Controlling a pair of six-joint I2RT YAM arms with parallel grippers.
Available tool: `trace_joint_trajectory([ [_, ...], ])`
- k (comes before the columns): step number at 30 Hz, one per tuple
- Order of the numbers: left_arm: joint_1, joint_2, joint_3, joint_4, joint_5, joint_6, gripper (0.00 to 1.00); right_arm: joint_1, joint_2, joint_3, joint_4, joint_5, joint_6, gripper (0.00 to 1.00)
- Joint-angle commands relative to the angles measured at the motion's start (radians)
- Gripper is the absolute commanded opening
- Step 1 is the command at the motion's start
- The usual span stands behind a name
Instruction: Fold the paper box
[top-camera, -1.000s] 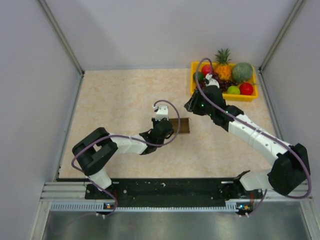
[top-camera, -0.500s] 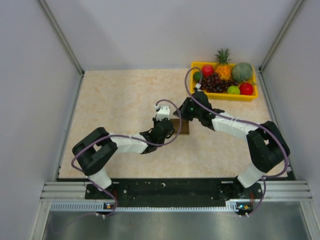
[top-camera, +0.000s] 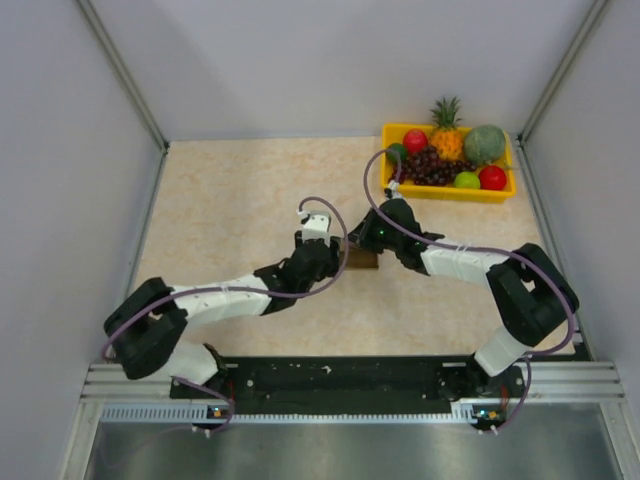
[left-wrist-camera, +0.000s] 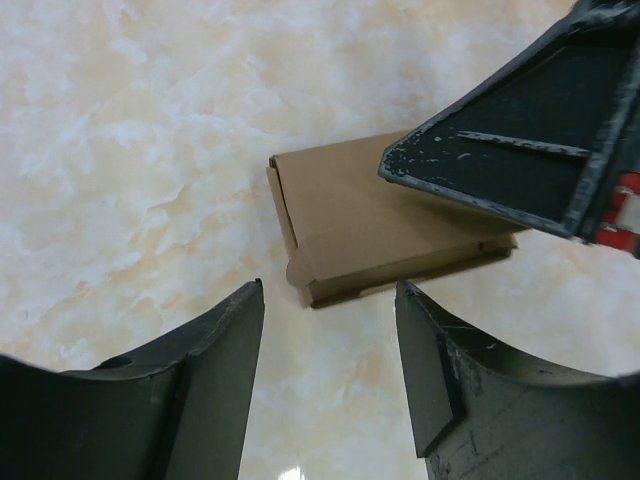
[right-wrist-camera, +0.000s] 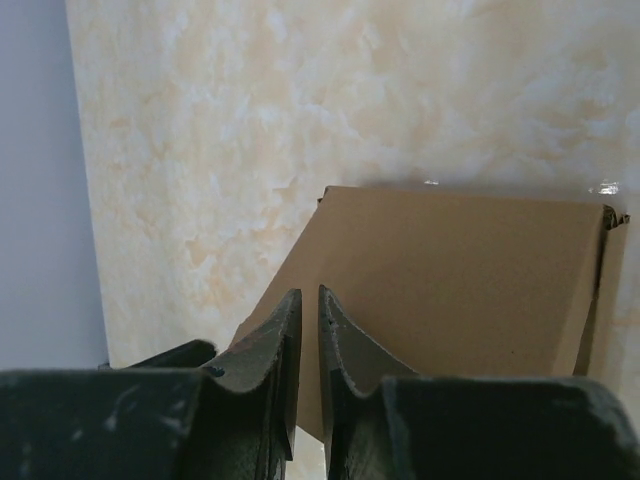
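The paper box (left-wrist-camera: 370, 225) lies on the marbled table as a small, flat, closed brown cardboard box. From above only a sliver of the paper box (top-camera: 364, 260) shows between the two wrists. My left gripper (left-wrist-camera: 330, 290) is open just short of the box's near corner, with only table between its fingers. My right gripper (right-wrist-camera: 309, 292) is shut, a thin slit between its tips, and its tips are above the box's lid (right-wrist-camera: 460, 280). In the left wrist view the right arm's finger (left-wrist-camera: 520, 160) covers the box's far right part.
A yellow tray (top-camera: 388, 170) of fruit sits at the back right corner, behind the right arm. Grey walls enclose the table on three sides. Both arms' cables loop above the box.
The right arm swung from the fruit tray down over the box and its jaws closed. The left gripper opened and drew back a little from the box.
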Motion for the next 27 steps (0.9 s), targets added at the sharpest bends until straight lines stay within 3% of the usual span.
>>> trace_joint_trajectory([
  [1,-0.001,-0.23,-0.061,-0.122,0.138,-0.062,0.6,0.023,-0.046,-0.053,0.103,0.034,-0.048,0.12],
  [6,0.034,-0.47,-0.081,-0.278,0.307,-0.077,0.59,0.026,-0.066,-0.13,0.204,0.036,-0.078,0.12],
  [11,0.14,-0.533,-0.076,-0.276,0.511,-0.099,0.59,0.026,-0.062,-0.17,0.253,0.024,-0.096,0.12],
  [13,0.201,-0.489,-0.071,-0.242,0.638,-0.108,0.58,0.029,-0.054,-0.172,0.258,0.02,-0.101,0.12],
  [16,0.264,-0.396,-0.039,-0.22,0.717,-0.117,0.55,0.031,-0.043,-0.181,0.269,0.024,-0.116,0.12],
  [20,0.295,-0.258,0.05,-0.187,0.822,-0.088,0.41,0.032,-0.038,-0.199,0.269,0.028,-0.16,0.12],
  [24,0.325,-0.153,0.114,-0.207,0.835,-0.097,0.33,0.032,-0.038,-0.204,0.256,-0.001,-0.205,0.12],
  [27,0.338,-0.126,0.087,-0.106,0.837,-0.14,0.32,0.032,-0.035,-0.216,0.264,-0.015,-0.225,0.12],
])
